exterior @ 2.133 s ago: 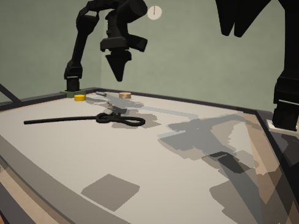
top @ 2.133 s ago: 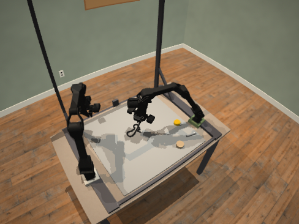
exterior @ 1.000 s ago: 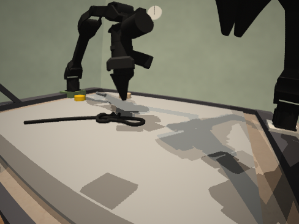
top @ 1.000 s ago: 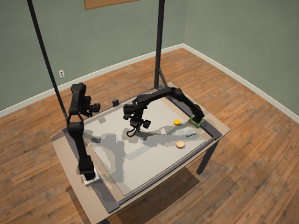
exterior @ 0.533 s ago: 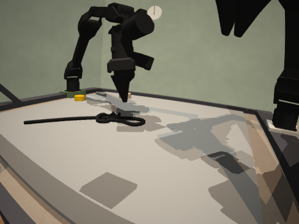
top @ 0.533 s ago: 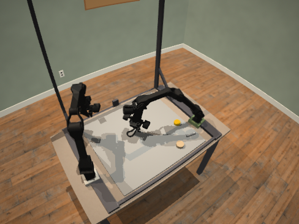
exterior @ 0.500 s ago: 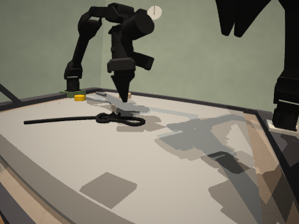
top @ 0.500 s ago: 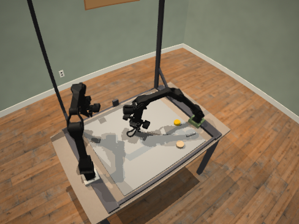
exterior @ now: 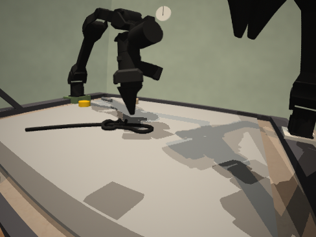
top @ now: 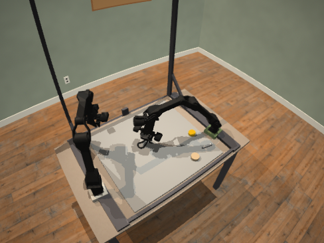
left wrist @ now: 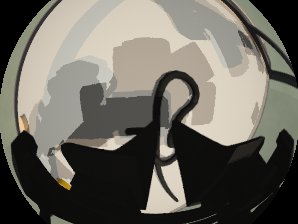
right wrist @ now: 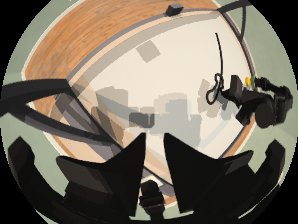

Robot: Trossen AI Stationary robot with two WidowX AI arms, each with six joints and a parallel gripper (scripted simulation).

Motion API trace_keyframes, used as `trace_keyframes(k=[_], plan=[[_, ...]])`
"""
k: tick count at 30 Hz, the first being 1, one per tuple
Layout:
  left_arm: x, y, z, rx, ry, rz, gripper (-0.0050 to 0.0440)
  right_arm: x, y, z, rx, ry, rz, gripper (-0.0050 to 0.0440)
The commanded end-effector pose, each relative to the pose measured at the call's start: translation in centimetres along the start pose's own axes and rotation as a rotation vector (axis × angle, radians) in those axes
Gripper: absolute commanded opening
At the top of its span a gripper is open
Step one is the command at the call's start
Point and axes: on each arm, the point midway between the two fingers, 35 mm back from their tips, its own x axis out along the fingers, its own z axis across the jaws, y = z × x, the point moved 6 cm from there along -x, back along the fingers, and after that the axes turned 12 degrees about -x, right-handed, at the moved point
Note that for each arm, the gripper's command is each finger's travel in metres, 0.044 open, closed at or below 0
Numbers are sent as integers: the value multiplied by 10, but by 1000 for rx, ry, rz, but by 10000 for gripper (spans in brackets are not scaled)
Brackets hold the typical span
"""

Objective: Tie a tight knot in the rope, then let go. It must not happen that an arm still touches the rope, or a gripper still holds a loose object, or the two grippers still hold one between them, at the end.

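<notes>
Two tapered black fingers, left gripper (top: 145, 141) (exterior: 132, 113) (left wrist: 165, 123) (right wrist: 224, 93): parted slightly, gripping nothing, above the rope
Rope (top: 143, 145) (exterior: 65, 125) (left wrist: 196, 95) (right wrist: 220, 55): smooth, black, on the pale tabletop (top: 159, 186) (exterior: 146, 194) (left wrist: 140, 25) (right wrist: 200, 50); rounded loop, crossed coils, long tail
Yellow disc (top: 192, 133) (exterior: 84, 103) (left wrist: 64, 184) (right wrist: 247, 81): squat, near the left arm's base
Right gripper (top: 97, 125) (exterior: 246, 37) (right wrist: 154, 136): narrowly open, well apart from the rope

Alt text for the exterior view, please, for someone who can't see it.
A black rope lies looped and crossed on itself, its tail stretching picture-left. The left gripper points down close above the loops, empty; the right gripper hangs high at picture-right, also empty.
</notes>
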Motion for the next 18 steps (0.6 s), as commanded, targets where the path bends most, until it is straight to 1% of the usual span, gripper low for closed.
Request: trace_keyframes(k=[1, 11, 18], plan=[[-6, 0, -1, -2, 20, -11, 65, -8, 3, -1, 7, 2, -24, 85], [-5, 0, -1, -2, 20, -11, 65, -8, 3, -1, 7, 2, -24, 85], [3, 0, 0, -2, 20, -11, 65, -8, 3, -1, 7, 2, -24, 85]])
